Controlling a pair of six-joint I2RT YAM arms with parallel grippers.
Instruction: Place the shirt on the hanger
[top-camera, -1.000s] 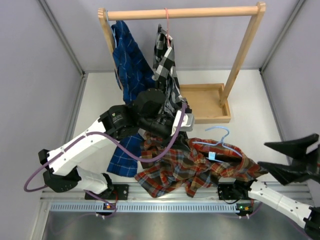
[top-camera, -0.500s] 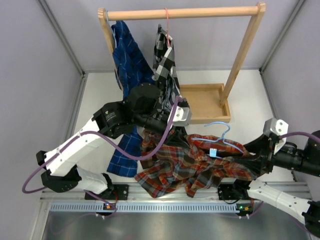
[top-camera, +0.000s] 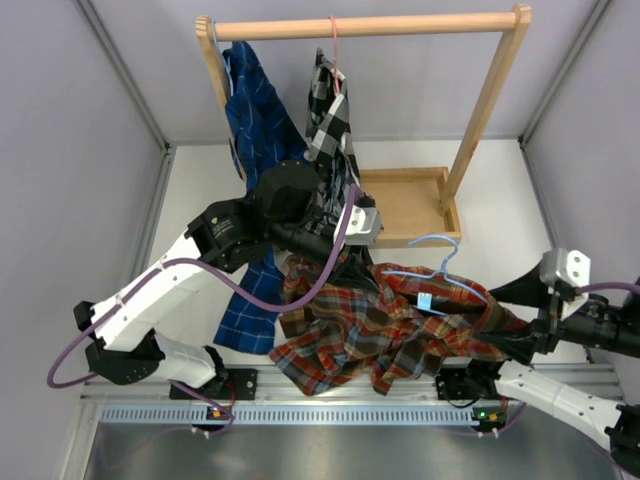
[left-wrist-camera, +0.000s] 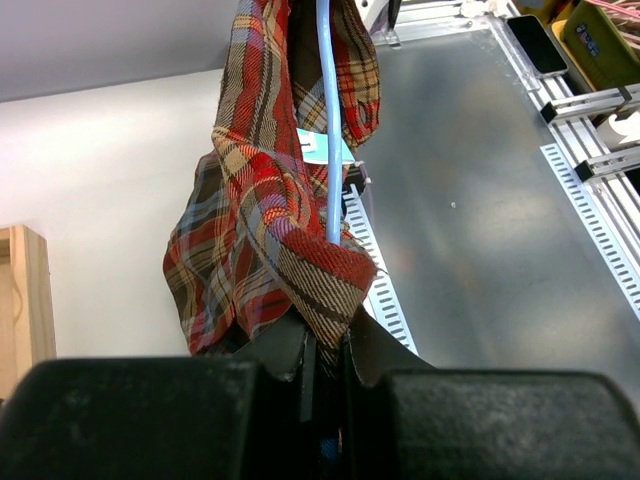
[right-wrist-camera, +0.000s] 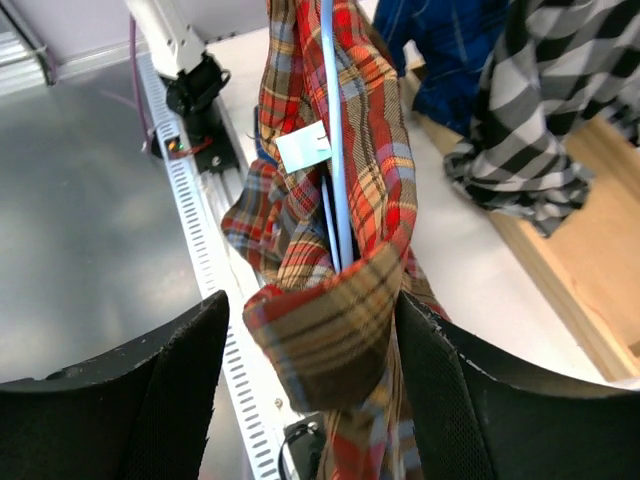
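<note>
The shirt (top-camera: 390, 330) hangs bunched above the middle of the counter's (top-camera: 500, 190) near edge, stretched between the two arms. The hanger (top-camera: 447, 272) is already threaded through it, with the hook poking out at the collar towards the far edge. The step in hand looks like seating the shoulders over the wire ends.

The left gripper (left-wrist-camera: 325, 345) has its jaws pressed together on a fold of plaid at one shoulder. The right gripper (right-wrist-camera: 312, 320) has its fingers spread wide on either side of the other shoulder fold, without pinching it. The next move probably calls for the right gripper to close on that fold. It should do so without catching the wire, so the cloth can be drawn over the wire end while the left side holds firm.

The top view alone shows the whole layout. It takes in the hook, the neck label (top-camera: 424, 305), the loose hem trailing towards the near edge, and the wooden rack (top-camera: 370, 25) at the far edge. The dark blue shirt (top-camera: 255, 120) and the checked shirt (top-camera: 335, 120) hang on that rack. In that view the plaid cloth hides the left gripper's fingertips. The wrist views supply what the top view lacks: the blue wire running inside the fabric and the state of each pair of jaws. Whether the left jaws also trap the wire end cannot be told.
</note>
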